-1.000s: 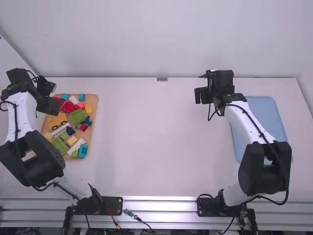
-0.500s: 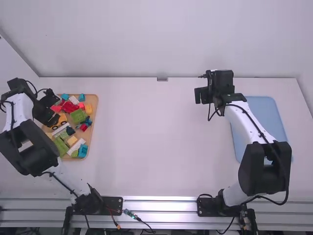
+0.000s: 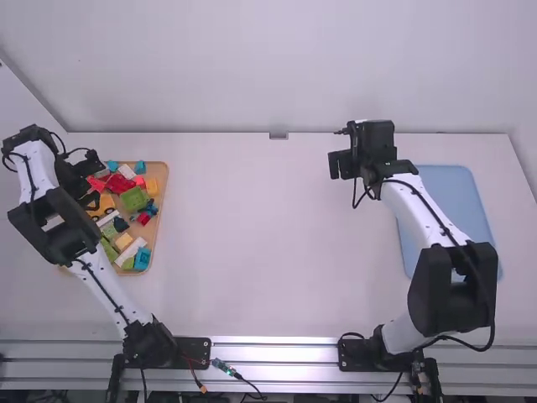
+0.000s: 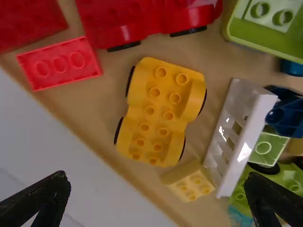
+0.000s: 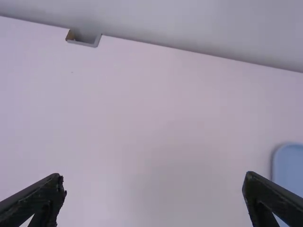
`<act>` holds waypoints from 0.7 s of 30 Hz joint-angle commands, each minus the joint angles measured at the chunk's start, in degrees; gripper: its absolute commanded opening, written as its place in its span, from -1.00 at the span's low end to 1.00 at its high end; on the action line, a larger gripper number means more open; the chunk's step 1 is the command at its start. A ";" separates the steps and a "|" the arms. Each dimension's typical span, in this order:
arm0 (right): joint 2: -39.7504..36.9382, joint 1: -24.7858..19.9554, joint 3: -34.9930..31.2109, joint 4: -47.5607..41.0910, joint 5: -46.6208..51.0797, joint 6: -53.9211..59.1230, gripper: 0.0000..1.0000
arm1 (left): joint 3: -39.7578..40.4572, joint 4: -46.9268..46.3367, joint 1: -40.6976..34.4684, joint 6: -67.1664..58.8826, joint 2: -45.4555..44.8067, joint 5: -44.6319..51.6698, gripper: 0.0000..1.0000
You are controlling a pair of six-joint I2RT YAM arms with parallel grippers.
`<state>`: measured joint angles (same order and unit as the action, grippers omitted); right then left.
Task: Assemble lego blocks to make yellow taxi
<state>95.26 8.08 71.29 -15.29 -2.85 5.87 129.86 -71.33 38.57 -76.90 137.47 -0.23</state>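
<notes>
Yellow chassis (image 4: 155,112) between red brick (image 4: 59,65), white grille (image 4: 249,135); left tool (image 3: 92,183), right tool (image 3: 340,164) open.

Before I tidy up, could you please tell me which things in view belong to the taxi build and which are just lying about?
Likely for the taxi:
- yellow wheeled base
- small yellow block
- tan tray, holding the blocks

Probably just lying about:
- red wheeled base
- green wheeled piece
- blue tray, though it may have a use
</notes>
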 commanded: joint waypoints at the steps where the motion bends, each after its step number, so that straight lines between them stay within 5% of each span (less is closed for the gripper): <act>1: 0.20 -0.22 1.46 0.04 -0.13 -0.04 0.99 | 0.70 -0.31 -0.31 -4.77 1.53 -0.26 0.98; 21: 0.20 -0.11 1.46 0.00 -0.15 -0.07 0.99 | -9.18 10.43 -3.32 -8.87 1.55 -2.08 0.98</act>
<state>95.24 8.08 71.29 -15.22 -2.83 5.93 121.21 -60.58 34.63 -85.17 138.98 -2.15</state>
